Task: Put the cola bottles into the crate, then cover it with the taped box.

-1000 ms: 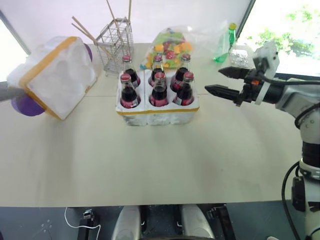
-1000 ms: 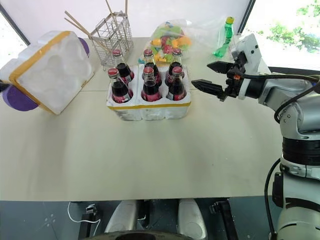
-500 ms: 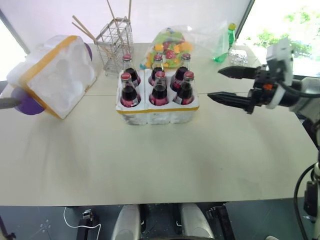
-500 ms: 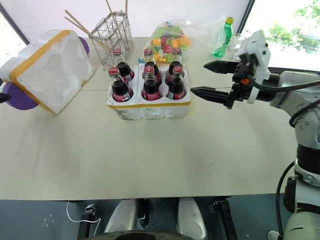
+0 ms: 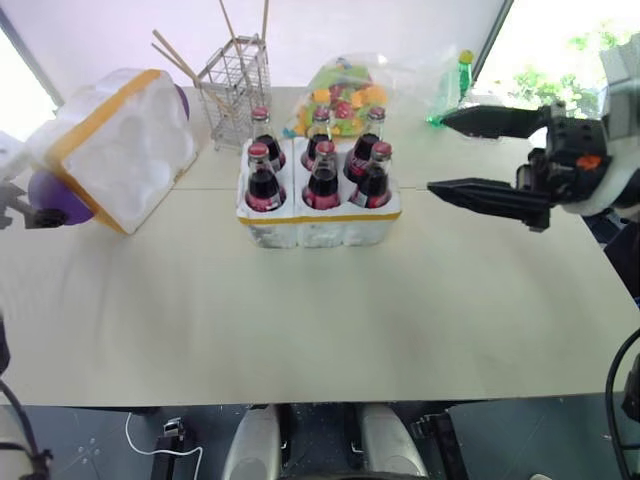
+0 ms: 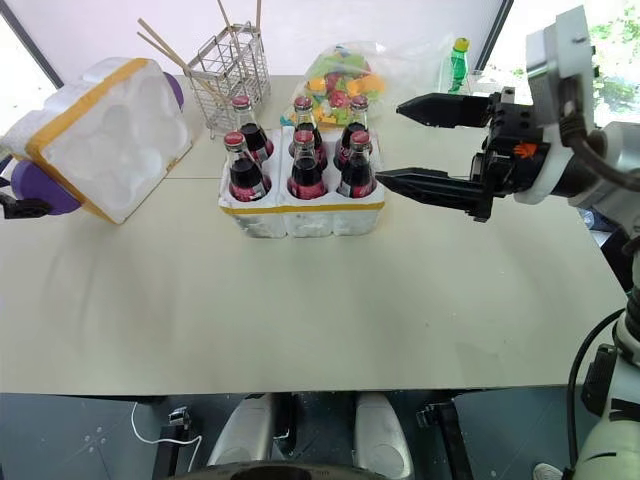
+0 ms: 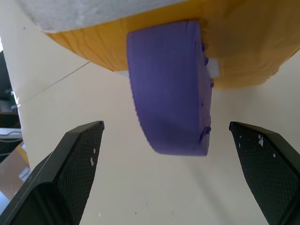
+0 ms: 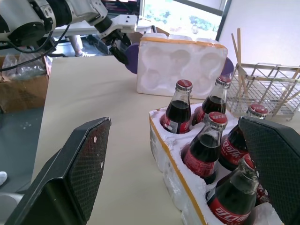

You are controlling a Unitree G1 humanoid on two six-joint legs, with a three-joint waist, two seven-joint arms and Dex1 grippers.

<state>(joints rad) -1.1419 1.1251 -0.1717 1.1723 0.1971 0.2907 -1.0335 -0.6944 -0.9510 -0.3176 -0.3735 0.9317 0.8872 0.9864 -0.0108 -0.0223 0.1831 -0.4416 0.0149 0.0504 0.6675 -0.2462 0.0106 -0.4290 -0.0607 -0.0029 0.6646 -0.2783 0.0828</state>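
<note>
- Head views: the right gripper, jaws wide and empty, has drawn back from the crate toward the table's right side. All six bottles stand in the wells, so only covering remains. The box lies tilted at the table's far left, hollows facing out; bare top lies between box and crate.
- Left wrist view: the left gripper, spread wide and empty, has come in on a purple disc against the box's yellow tape.
- Right wrist view: crate near, box beyond.
</note>
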